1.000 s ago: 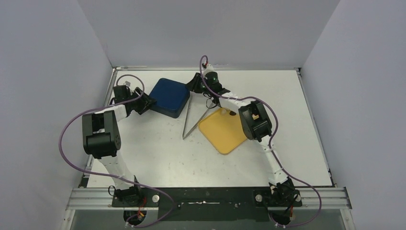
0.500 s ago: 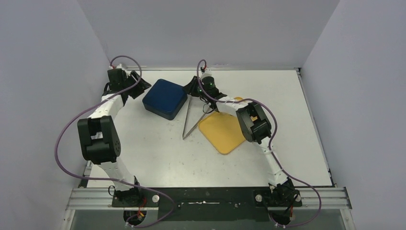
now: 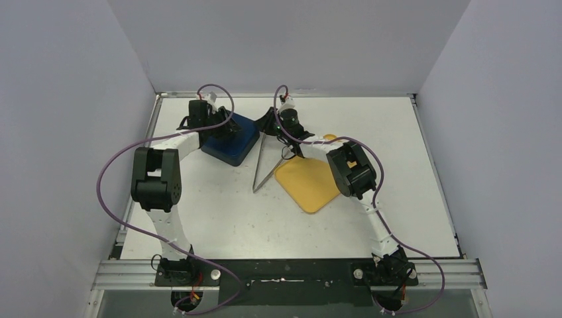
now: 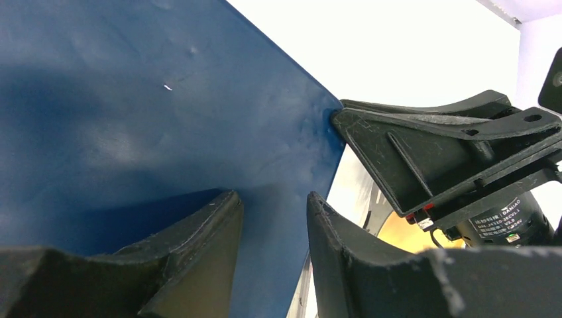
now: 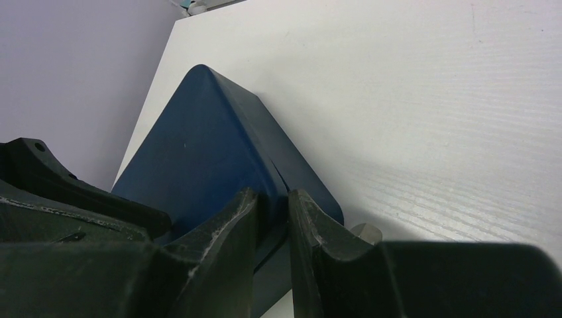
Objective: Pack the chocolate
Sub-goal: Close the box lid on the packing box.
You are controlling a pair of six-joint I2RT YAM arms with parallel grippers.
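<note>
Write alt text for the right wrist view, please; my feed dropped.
The right gripper, its fingers nearly together, appears to pinch a corner of the dark blue box on the white table. Black parts of the left arm show at the left edge.

The left tool [image 3: 223,128] has swung in from the left wall onto the blue box [image 3: 240,144].

The white surface [image 3: 219,212] carries three items. A blue box [image 3: 240,138] sits toward the far edge. Long metal tongs [image 3: 260,169] lie just right of it, and a yellow tray [image 3: 308,182] lies just right of the tongs.
</note>
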